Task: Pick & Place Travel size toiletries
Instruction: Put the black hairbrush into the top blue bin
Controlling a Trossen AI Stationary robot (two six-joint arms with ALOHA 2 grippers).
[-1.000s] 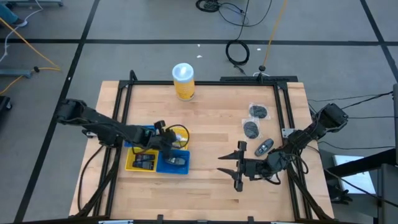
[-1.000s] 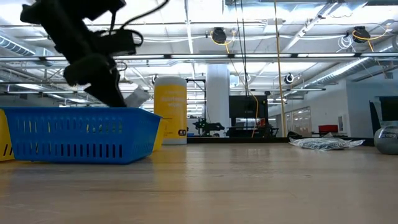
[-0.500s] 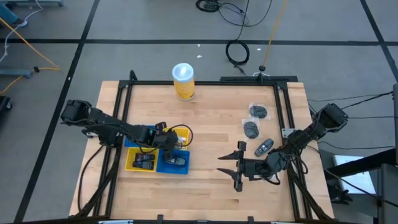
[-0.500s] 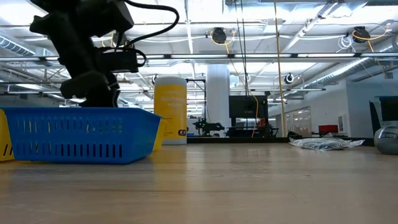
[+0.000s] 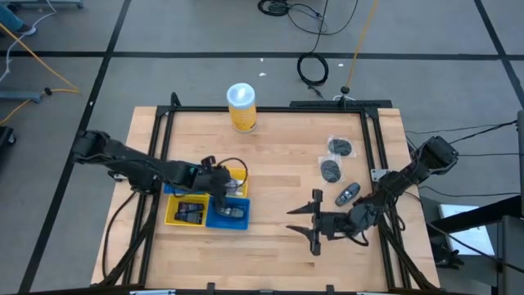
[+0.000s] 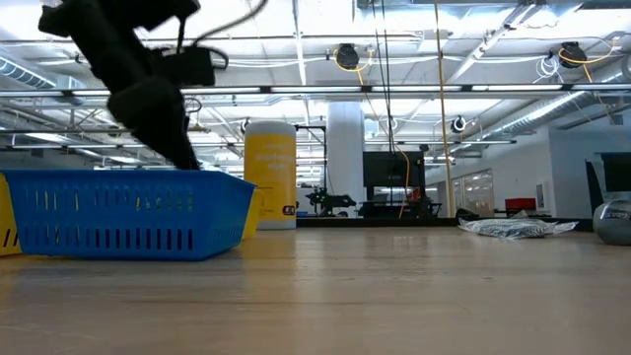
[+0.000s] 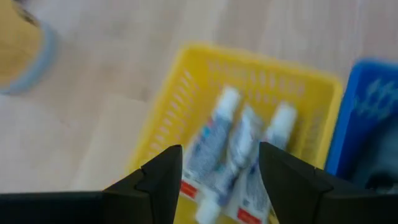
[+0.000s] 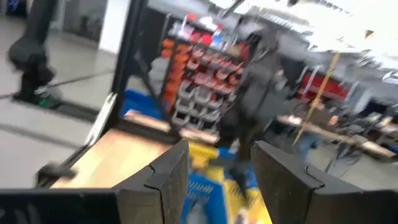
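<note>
- Three toiletries (image 5: 331, 170) lie loose on the desk (image 5: 278, 156) near its right edge: two wrapped dark round ones and one unwrapped oblong piece (image 5: 348, 194).
- Three small tubes (image 7: 239, 155) lie side by side in a yellow tray (image 7: 186, 99).
- Beside it sits a blue tray (image 5: 231, 213) holding a dark item.
- The left claw (image 5: 219, 190) hovers over the trays, fingers apart, gripping nothing.
- The right claw (image 5: 315, 223) waits over bare desk, fingers apart, empty.
- One yellow canister (image 5: 242, 107) stands at the far edge.

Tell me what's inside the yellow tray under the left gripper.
The left gripper, open, hangs over the yellow tray holding three small white tubes. Their lower ends run out of view.
</note>
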